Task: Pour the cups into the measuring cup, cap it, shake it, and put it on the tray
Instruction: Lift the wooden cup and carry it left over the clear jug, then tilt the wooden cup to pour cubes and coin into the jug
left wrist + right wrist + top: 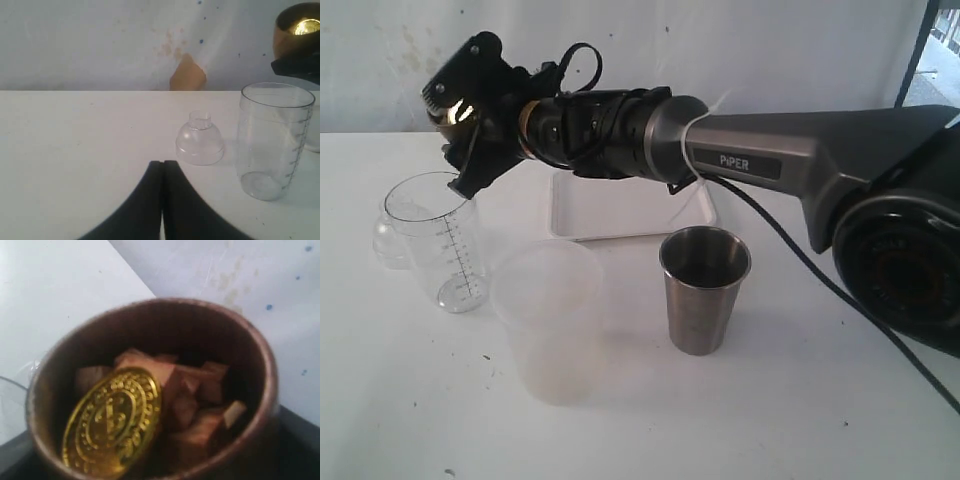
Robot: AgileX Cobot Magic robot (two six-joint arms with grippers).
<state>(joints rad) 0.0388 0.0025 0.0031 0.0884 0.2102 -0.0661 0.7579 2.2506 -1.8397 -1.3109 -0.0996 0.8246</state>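
Observation:
My right gripper [468,125] reaches across to the left and is shut on the copper-coloured metal cup [453,100], tilted just above the rim of the clear measuring cup [445,240]. In the right wrist view the metal cup [210,325] holds a gold coin [112,422] and brown wood pieces [200,405]. The measuring cup [275,140] looks empty. The steel tumbler [703,290] stands upright in front of the white tray [620,215]. My left gripper [162,164] is shut on nothing, well above the table and short of the measuring cup.
A big frosted plastic tub [550,320] stands between the measuring cup and the tumbler. A clear domed lid [200,140] lies on the table beside the measuring cup. The right arm's cable [820,290] trails over the table at the right.

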